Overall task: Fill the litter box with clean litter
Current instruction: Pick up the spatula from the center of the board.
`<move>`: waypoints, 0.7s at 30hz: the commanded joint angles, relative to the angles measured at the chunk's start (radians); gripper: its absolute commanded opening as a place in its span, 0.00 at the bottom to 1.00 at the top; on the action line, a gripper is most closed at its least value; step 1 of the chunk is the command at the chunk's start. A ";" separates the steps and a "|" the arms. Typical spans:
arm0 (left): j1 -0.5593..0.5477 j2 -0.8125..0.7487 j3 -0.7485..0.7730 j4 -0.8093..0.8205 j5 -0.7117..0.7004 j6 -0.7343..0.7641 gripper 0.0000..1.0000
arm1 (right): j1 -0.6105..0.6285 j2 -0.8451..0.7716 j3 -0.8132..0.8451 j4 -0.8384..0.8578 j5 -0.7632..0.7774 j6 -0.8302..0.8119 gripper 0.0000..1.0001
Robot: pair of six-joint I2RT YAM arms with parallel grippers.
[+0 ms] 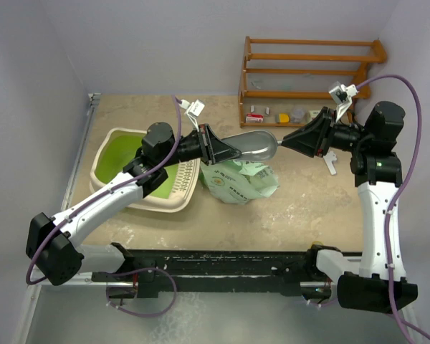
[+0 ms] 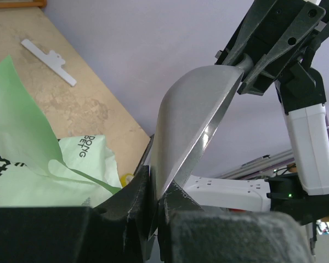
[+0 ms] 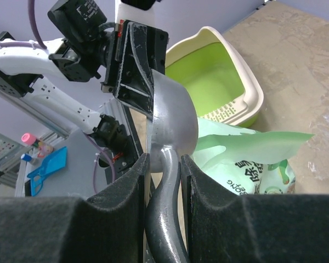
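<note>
A shiny metal scoop (image 1: 254, 145) hangs in the air between both arms, above a light green printed bag (image 1: 240, 180). My left gripper (image 1: 226, 150) is shut on the front edge of the scoop's bowl (image 2: 192, 120), and the edge is pinched between the black pads (image 2: 129, 205). My right gripper (image 1: 290, 140) is shut on the scoop's handle (image 3: 164, 219), just behind the bowl (image 3: 172, 118). The litter box (image 1: 132, 136), cream with a green inside and a slotted grille, sits left of the bag and also shows in the right wrist view (image 3: 247, 82). The clean litter is out of view.
A wooden rack (image 1: 308, 68) stands at the back right, with small items (image 1: 272, 115) under it. A white clip (image 1: 332, 163) lies on the table near the right arm. The bag's open top (image 3: 252, 145) stands just below the scoop.
</note>
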 commanded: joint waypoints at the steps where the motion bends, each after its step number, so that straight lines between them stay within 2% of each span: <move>1: -0.003 -0.036 0.002 0.239 -0.029 -0.235 0.03 | 0.000 -0.013 -0.007 0.032 -0.009 -0.035 0.00; 4: -0.002 -0.056 0.009 0.218 -0.048 -0.235 0.03 | 0.000 -0.008 0.022 0.032 -0.017 -0.035 0.00; 5: -0.003 -0.061 0.020 0.196 -0.052 -0.222 0.03 | 0.001 -0.004 0.035 -0.322 -0.113 -0.398 0.00; 9: -0.003 -0.078 0.064 0.102 -0.061 -0.168 0.03 | 0.000 0.027 0.099 -0.616 -0.081 -0.670 0.11; 12: -0.003 -0.087 0.097 0.029 -0.072 -0.124 0.03 | 0.001 0.066 0.150 -0.809 -0.049 -0.835 0.13; 15: -0.003 -0.084 0.120 -0.013 -0.068 -0.102 0.03 | 0.001 0.098 0.178 -0.914 -0.037 -0.943 0.13; 21: -0.003 -0.069 0.117 -0.007 -0.056 -0.104 0.03 | 0.001 0.114 0.185 -0.959 -0.037 -0.983 0.08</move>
